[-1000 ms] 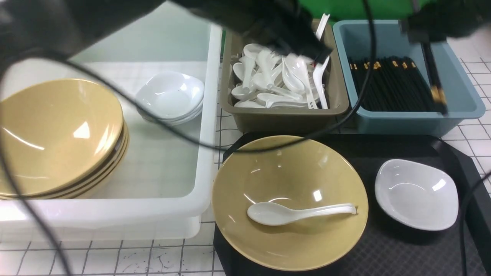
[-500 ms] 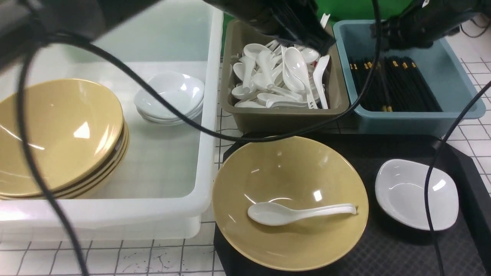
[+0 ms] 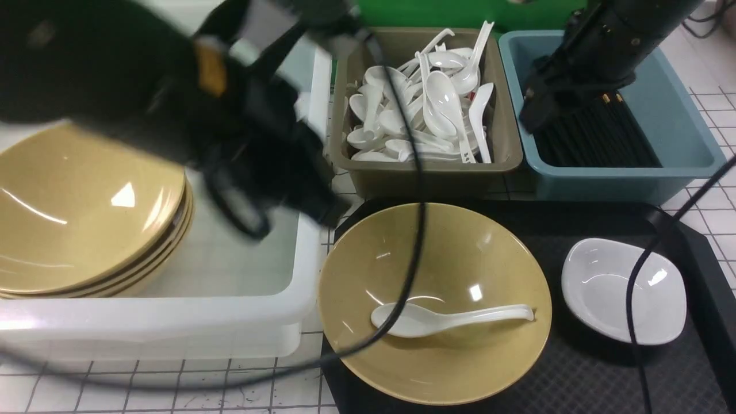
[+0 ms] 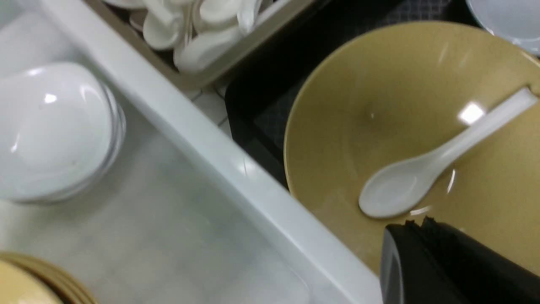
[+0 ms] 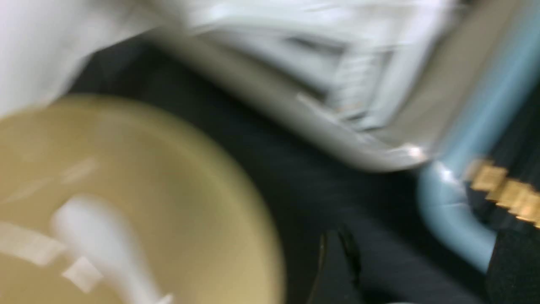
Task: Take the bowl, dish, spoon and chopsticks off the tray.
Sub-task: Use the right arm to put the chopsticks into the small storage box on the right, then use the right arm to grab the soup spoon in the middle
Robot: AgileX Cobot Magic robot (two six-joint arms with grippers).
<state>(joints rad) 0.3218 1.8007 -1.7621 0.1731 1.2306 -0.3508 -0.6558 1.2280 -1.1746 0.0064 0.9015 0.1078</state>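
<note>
You see the yellow bowl upright at the left end of the black tray, with the white spoon lying inside, handle pointing right. The small white dish sits to its right, apart.

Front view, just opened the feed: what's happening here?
Two arms are clearing a black tray. The yellow bowl, with the white spoon lying in it, and the white dish sit on the tray. No chopsticks are on it. Black chopsticks lie in the blue bin, where the right gripper hangs open and empty. The left gripper is shut, holding nothing, high over the white bin's right wall.
</note>
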